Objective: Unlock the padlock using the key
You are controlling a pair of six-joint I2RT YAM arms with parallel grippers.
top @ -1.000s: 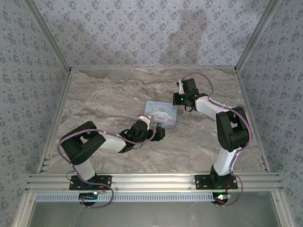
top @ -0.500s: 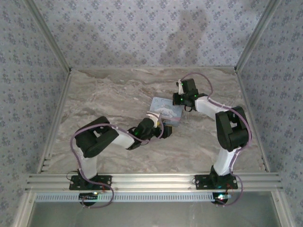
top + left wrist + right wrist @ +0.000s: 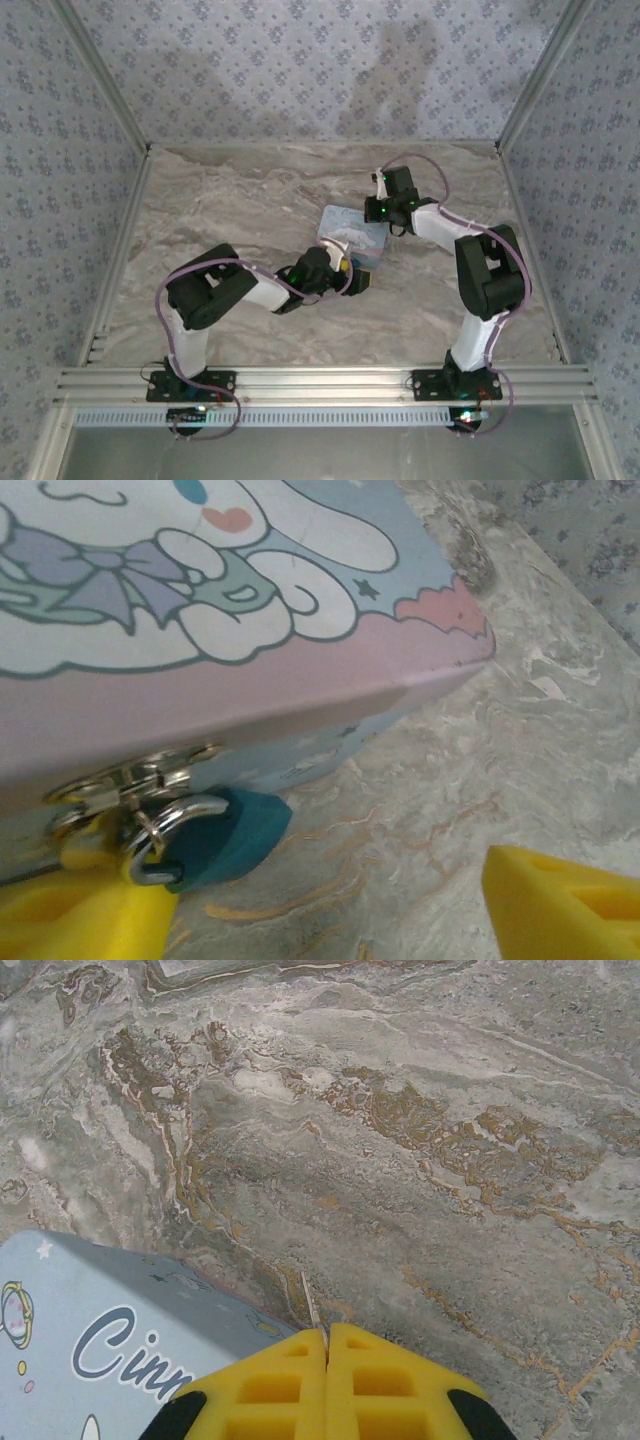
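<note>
Two arms reach toward a light-blue cartoon-printed tin (image 3: 356,228) near the middle of the marble-patterned table (image 3: 230,200). The left gripper (image 3: 350,272) sits low at the tin's near edge. In its wrist view the left gripper (image 3: 320,910) has its jaws apart and holds nothing. One yellow fingertip (image 3: 80,920) lies at the lower left, right up against the padlock (image 3: 222,835), and the other is well apart at the lower right, over bare table.

The padlock is small and dark teal. It hangs by its silvery shackle from the metal hasp (image 3: 130,780) on the tin's front wall, just under the lid's edge, with its body resting down by the table.

The right gripper (image 3: 328,1345) is at the far side of the tin (image 3: 90,1350), above its corner, with its yellow pads pressed together. A thin pale sliver (image 3: 311,1312) shows at the seam of the tips. It is too small to tell whether it is something pinched there or a vein in the marble.
</note>
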